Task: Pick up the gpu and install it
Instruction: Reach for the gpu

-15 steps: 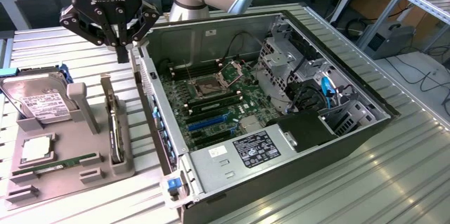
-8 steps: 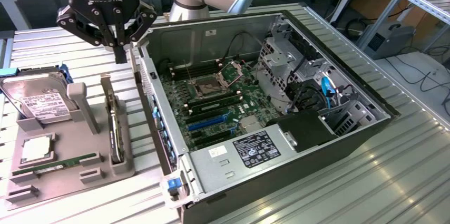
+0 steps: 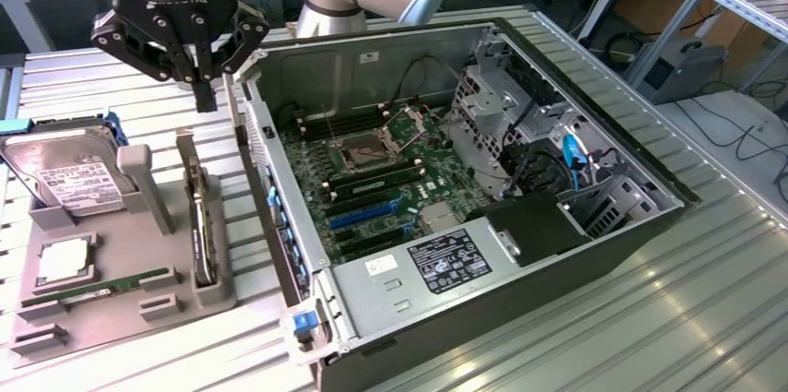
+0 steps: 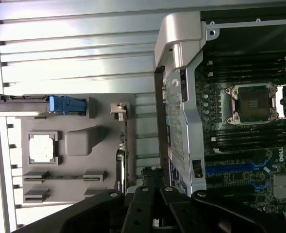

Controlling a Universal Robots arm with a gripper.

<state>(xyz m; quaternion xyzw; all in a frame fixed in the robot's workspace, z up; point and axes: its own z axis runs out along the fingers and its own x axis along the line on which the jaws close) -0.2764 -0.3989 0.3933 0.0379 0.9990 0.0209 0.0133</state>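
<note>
Grey tray [image 3: 111,318] holds gpu [image 3: 201,226] on edge, hard drive [image 3: 68,184]; end effector [image 3: 206,97] pinched together, empty, beside open case [image 3: 369,65]

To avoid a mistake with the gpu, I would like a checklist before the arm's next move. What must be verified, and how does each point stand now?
1. Gripper is empty: ok, nothing is between its fingers.
2. Gripper is opened for a grasp: not ok, it is shut.
3. gpu stands on edge in the grey holder: ok.
4. Gripper touches the gpu: not ok, it hangs above, apart from it.
5. Computer case is open: ok.
6. Blue expansion slot is free: ok, no card sits in it.
</note>
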